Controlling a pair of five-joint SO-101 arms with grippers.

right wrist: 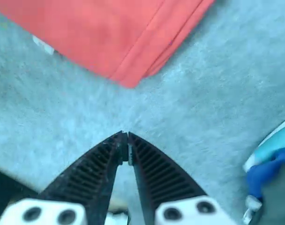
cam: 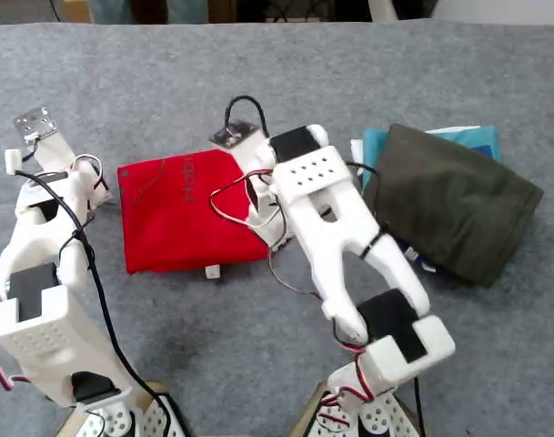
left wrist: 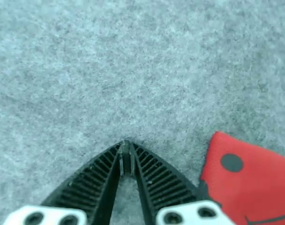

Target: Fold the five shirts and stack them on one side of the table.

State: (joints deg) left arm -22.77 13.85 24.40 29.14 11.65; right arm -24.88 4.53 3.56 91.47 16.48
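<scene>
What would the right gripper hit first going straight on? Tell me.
Maybe the table, maybe the red shirt; depth is unclear ahead of the shut right gripper, so I can't tell which comes first.

The left gripper [left wrist: 127,157] is closed, its black ribbed fingers [left wrist: 100,180] meeting at the tips. The right gripper [right wrist: 124,145] is closed the same way, tip against tip. The left arm [cam: 40,264] reaches straight forward. The right arm [cam: 340,228] stretches forward and angles toward the left arm's side, with loose wires [cam: 236,196] looping beside its wrist.
</scene>
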